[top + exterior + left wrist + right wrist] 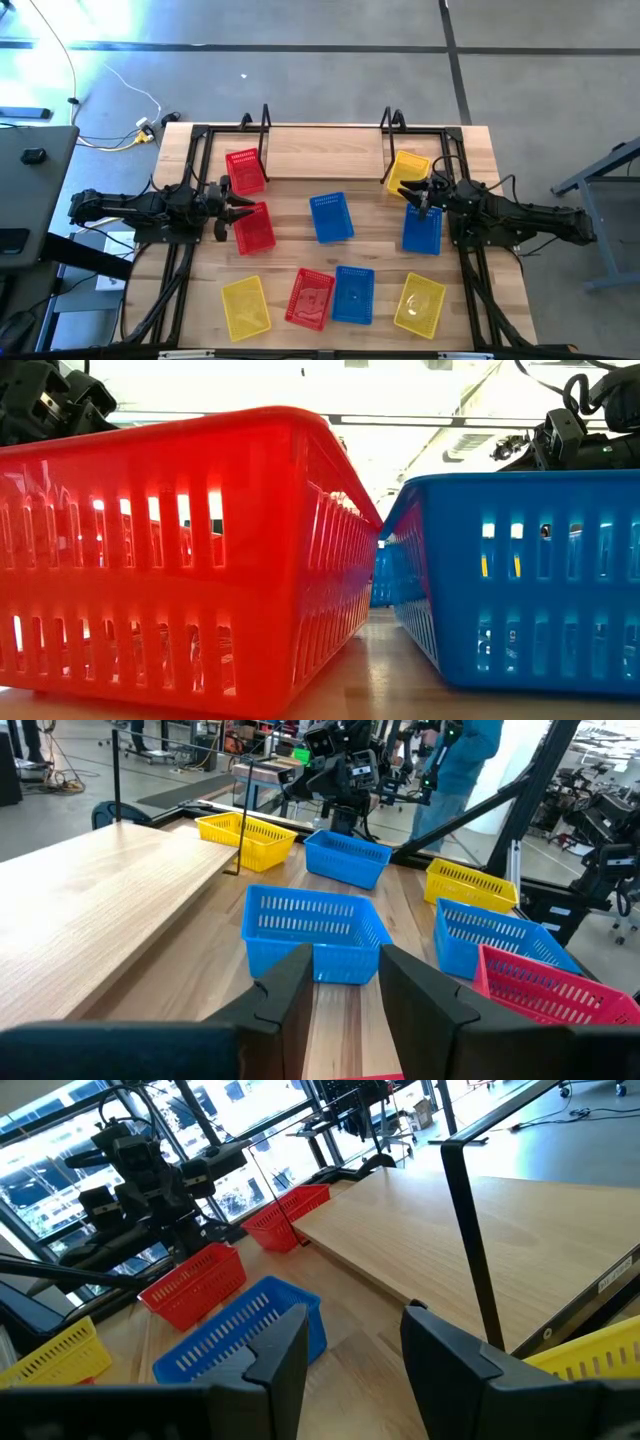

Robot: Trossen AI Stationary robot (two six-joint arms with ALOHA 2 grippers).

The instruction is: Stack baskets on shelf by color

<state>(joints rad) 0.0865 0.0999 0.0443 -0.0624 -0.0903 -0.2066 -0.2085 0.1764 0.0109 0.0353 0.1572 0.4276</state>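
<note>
While both arms hang low at the table's sides, nine baskets noted, none stacked; shelf (325, 152) at the far edge, with one red basket (244, 171) beside its left end and one yellow basket (406, 171) beside its right end. Left gripper (232, 208) spread and holding nothing, fingertips just beside a second red basket (254, 228) on the tabletop; that basket toward the table's middle from the gripper, long axis running roughly near-to-far, the first red basket just beyond. Right gripper (422, 197) likewise parted and empty, poised over the far end of a blue basket (422, 228), beside the yellow one. Judged: left arm nearer the red pair, right arm nearer the yellow; four baskets along the near edge, well apart from both.
</note>
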